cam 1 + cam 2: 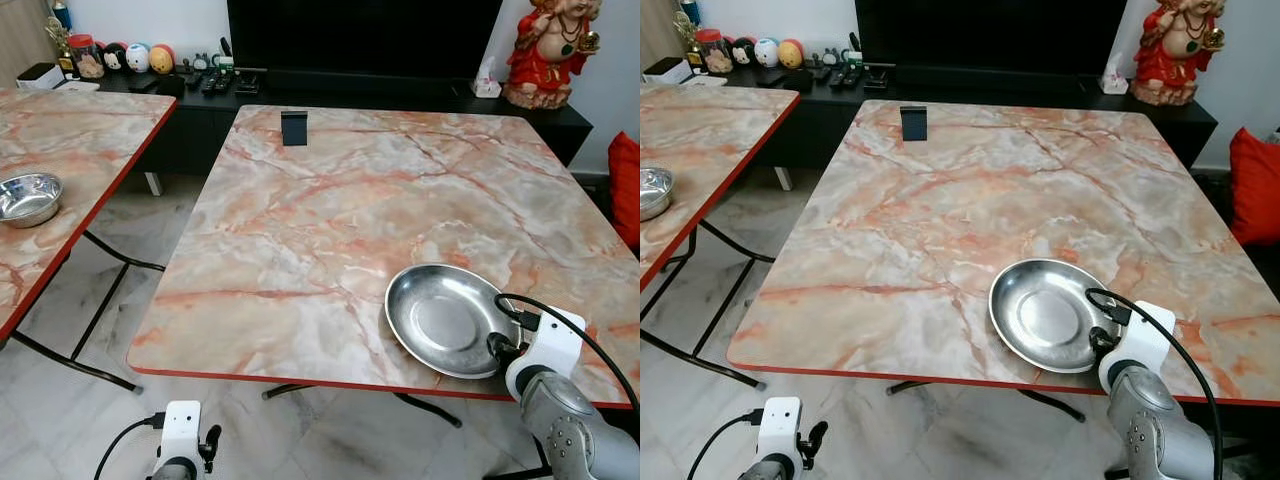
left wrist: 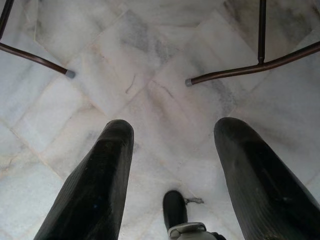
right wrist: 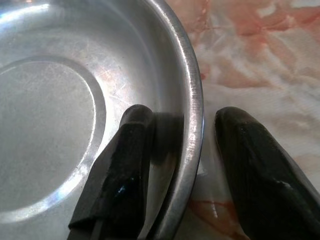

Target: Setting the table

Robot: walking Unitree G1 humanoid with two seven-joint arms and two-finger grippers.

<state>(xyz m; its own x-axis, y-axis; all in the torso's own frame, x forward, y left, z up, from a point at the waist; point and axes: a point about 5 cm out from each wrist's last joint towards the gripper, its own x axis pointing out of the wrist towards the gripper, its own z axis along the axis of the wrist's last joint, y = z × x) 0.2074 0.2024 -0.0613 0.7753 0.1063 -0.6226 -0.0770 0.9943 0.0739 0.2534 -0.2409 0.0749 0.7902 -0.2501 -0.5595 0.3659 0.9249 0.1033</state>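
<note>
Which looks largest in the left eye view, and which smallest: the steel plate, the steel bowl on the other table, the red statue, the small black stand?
1. Steel plate, nearest the camera, so nearness helps.
2. Red statue, cut by the frame's edge.
3. Steel bowl.
4. Black stand.

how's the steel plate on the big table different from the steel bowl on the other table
The plate is wide and shallow with a flat centre; the bowl is deeper and looks smaller. The plate's rim sits between the right gripper fingers, one inside, one outside; nothing touches the bowl. Both are shiny bare metal, upright and empty.
</note>
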